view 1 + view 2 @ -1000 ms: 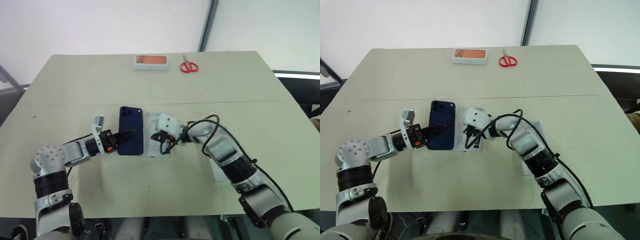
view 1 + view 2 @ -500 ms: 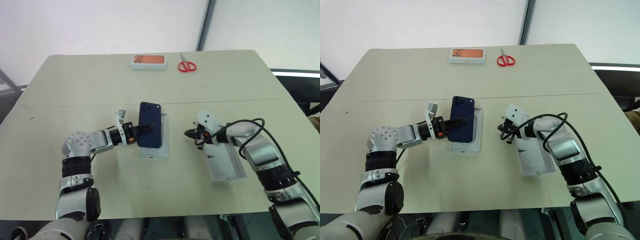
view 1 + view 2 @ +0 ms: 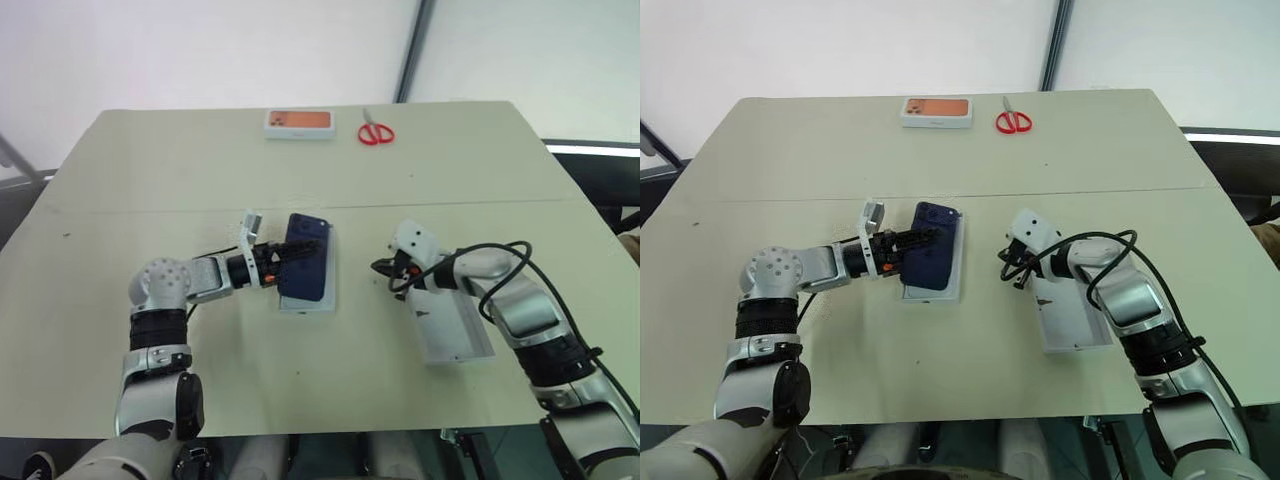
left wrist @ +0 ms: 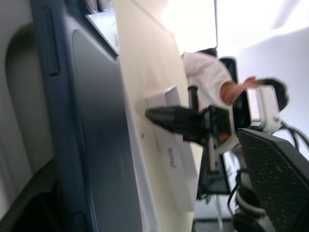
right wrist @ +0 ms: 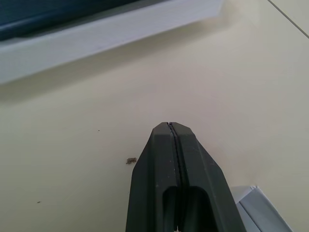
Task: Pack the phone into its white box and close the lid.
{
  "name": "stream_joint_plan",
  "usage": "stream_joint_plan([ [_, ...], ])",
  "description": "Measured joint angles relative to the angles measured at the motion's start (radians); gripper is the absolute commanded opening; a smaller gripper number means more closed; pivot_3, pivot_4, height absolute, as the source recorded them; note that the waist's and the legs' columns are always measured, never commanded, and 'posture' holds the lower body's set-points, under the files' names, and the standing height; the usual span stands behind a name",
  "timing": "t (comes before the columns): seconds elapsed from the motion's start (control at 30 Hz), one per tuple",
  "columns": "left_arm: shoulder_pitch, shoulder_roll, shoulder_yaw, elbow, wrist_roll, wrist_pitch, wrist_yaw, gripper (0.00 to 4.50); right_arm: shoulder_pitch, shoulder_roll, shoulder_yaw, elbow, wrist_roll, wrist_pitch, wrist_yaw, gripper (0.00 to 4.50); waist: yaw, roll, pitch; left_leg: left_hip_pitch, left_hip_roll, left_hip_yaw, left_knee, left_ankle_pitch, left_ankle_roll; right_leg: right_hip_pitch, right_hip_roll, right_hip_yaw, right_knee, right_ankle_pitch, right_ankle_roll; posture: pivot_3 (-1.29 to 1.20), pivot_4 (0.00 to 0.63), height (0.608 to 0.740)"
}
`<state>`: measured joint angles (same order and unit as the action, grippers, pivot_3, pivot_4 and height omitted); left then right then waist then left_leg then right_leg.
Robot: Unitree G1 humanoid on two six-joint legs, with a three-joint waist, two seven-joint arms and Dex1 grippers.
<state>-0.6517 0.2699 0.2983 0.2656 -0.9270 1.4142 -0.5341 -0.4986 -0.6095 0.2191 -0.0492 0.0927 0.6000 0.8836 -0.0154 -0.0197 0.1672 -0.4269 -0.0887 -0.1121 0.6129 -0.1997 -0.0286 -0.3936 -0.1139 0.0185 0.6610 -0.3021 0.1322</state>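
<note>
The dark navy phone lies over the white box at the middle of the table. It sits a little off toward the left rim, camera bump at the far end. My left gripper reaches in from the left across the phone's back. Its fingers stand wide apart either side of the phone, so it is open. My right gripper is shut with nothing in it, low over the table between the box and the lid. The lid lies hollow side up on the right.
A small box with an orange top and red scissors lie near the table's far edge. A person in a white top shows in the background of the left wrist view.
My left gripper carried the phone to the right over the white box and opened its fingers. My right gripper swung right from the box toward the lid, then stayed still.
</note>
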Motion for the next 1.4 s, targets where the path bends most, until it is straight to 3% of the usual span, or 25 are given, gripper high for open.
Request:
stream_joint_plan([
  [0.6, 0.012, 0.025, 0.032, -0.137, -0.007, 0.093, 0.036, 4.47, -0.04, 0.034, 0.015, 0.054, -0.01, -0.038, -0.006, 0.0, 0.002, 0.0, 0.0, 0.0, 0.0, 0.0, 0.0, 0.0, 0.0, 0.0, 0.0, 0.0, 0.0, 0.0, 0.0, 0.0, 0.15, 0.74],
  [1.27, 0.047, 0.158, 0.071, -0.196, -0.041, 0.081, 0.017, 4.47, -0.057, 0.048, 0.033, 0.076, -0.014, -0.049, -0.01, 0.0, 0.001, 0.0, 0.0, 0.0, 0.0, 0.0, 0.0, 0.0, 0.0, 0.0, 0.0, 0.0, 0.0, 0.0, 0.0, 0.0, 0.15, 0.74],
  [1.4, 0.073, 0.214, 0.038, -0.196, 0.022, -0.025, 0.003, 3.2, -0.056, 0.047, 0.032, 0.075, 0.002, -0.05, 0.012, 0.0, 0.001, 0.0, 0.0, 0.0, 0.0, 0.0, 0.0, 0.0, 0.0, 0.0, 0.0, 0.0, 0.0, 0.0, 0.0, 0.0, 0.15, 0.74],
])
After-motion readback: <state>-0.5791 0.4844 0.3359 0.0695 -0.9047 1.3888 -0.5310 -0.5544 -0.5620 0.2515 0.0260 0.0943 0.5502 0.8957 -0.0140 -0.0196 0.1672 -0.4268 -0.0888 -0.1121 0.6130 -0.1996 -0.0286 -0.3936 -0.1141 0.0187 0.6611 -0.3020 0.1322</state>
